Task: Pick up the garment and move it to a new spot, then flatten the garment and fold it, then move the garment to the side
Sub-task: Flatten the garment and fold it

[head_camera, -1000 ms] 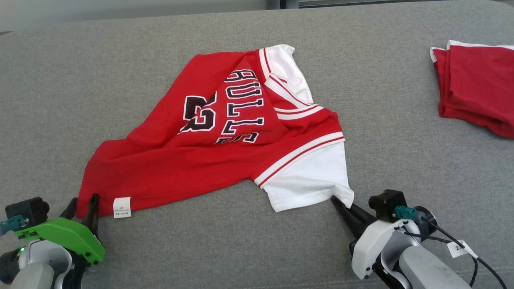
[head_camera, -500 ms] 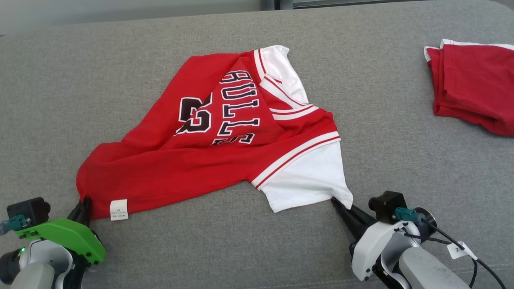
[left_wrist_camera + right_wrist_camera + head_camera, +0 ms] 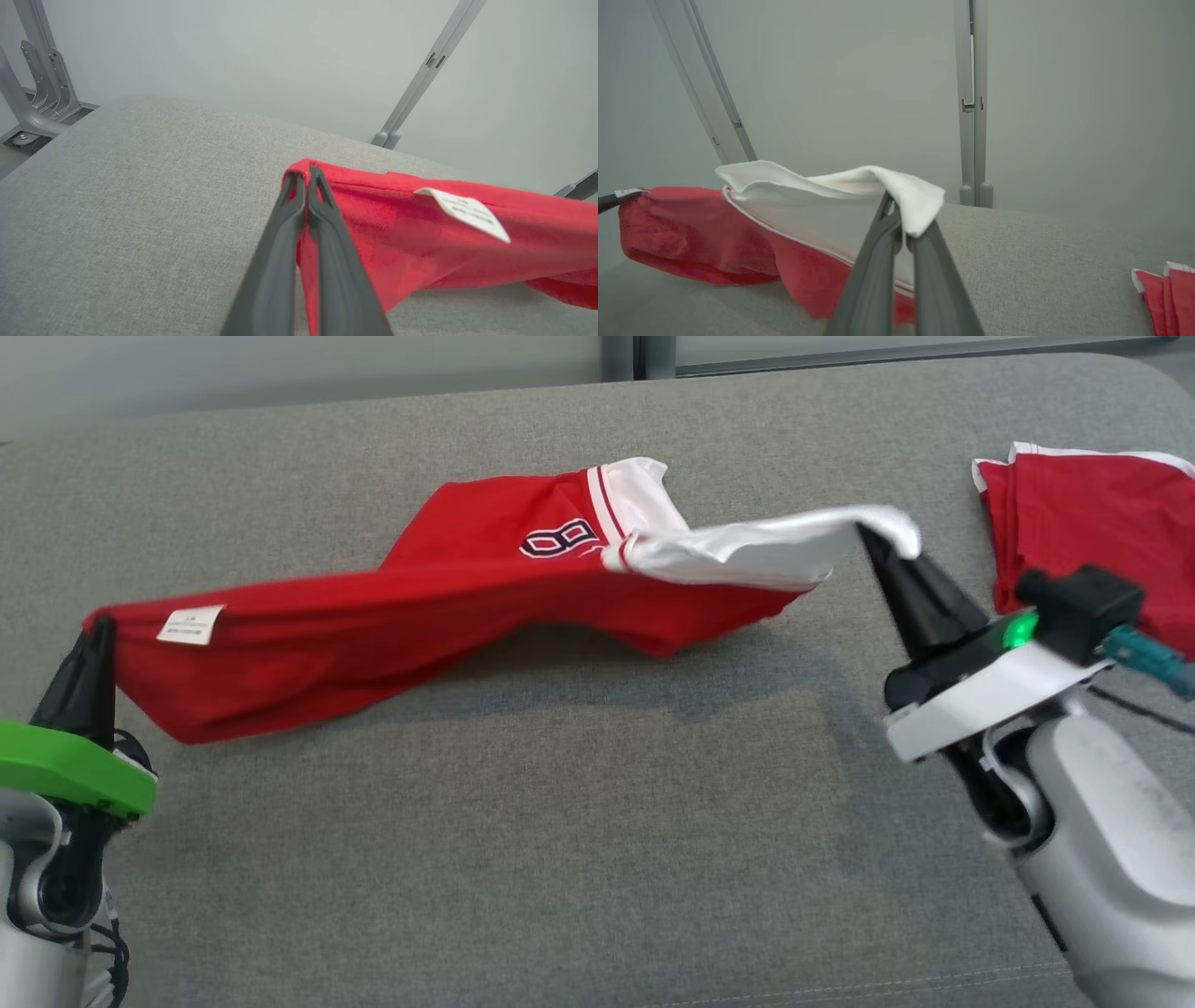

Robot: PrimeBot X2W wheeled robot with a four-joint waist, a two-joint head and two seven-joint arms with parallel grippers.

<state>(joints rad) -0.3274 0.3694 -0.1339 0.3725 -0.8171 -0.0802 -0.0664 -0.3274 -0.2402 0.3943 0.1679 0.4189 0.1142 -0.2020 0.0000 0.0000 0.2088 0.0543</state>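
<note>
Over the grey padded surface, head view:
- The red jersey is strung between the two arms. Its near edge is raised, the middle sags, and the far part with the lettering lies on the padding.
- The left gripper is pinched shut on the red hem corner at the left, just beside the white care label.
- The right gripper is clamped on the tip of the white sleeve, at the right.
- A second red garment sits folded at the far right, apart from the jersey.

Left wrist view:
- The fingers are closed tight with a small fold of red cloth caught at the very tips.
- The fabric drapes away to the right, and the label is a little way along the edge.

Right wrist view:
- The fingers are closed on the sleeve corner, and white cloth flops over the tips.
- The red body hangs down and to the left, above the padding.

Handling, as I judge it:
- The jersey is light, thin and wholly limp. It holds no shape and droops wherever it is unsupported. It is not fragile.
- Both holds are small corner pinches, so a hard pull apart could slip the cloth out.
- The sleeve hold stretches the sleeve more than the body.
- For flattening, hem corners or shoulder seams look like the better places to take it.
</note>
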